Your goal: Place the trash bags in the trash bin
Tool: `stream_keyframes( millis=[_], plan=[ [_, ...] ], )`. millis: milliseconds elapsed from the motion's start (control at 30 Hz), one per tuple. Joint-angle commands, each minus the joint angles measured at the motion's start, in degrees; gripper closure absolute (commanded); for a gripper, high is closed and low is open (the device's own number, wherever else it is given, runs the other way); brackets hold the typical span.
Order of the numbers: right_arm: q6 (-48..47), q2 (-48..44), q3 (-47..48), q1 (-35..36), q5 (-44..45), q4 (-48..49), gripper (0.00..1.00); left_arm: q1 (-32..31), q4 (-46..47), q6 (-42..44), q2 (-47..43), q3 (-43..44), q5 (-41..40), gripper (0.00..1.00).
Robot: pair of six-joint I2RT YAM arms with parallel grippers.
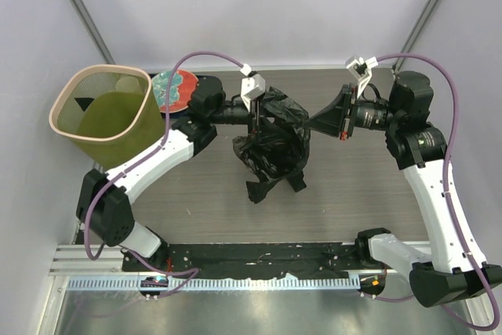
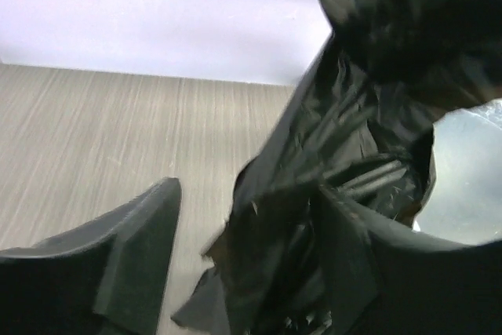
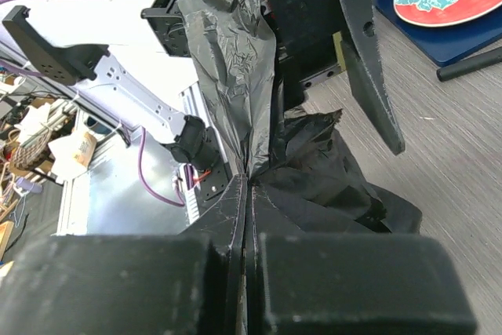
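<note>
Well apart: trash bags, left-edge trash bin.

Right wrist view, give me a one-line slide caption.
Right gripper shut on a raised fold of the wrinkled black trash bag.

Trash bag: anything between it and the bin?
Yes: the left arm lies across the line from the trash bag to the trash bin. A flat plate sits beside the bin on that side. Nothing covers the bin's opening.
</note>
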Motion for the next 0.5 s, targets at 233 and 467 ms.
stream_keyframes(
  millis=[233, 467],
  plan=[
    [-11.2, 0.17, 3.15, -6.74, 11.5, -12.86, 0.99, 7.17, 12.41, -22.45, -3.68, -2.14, 4.45, 1.0],
    [-11.2, 0.61, 3.25, -12.11, 9.04, -14.36, 0.99, 12.27, 1.86, -17.45, -6.68, -3.84, 5.42, 1.0]
  ],
)
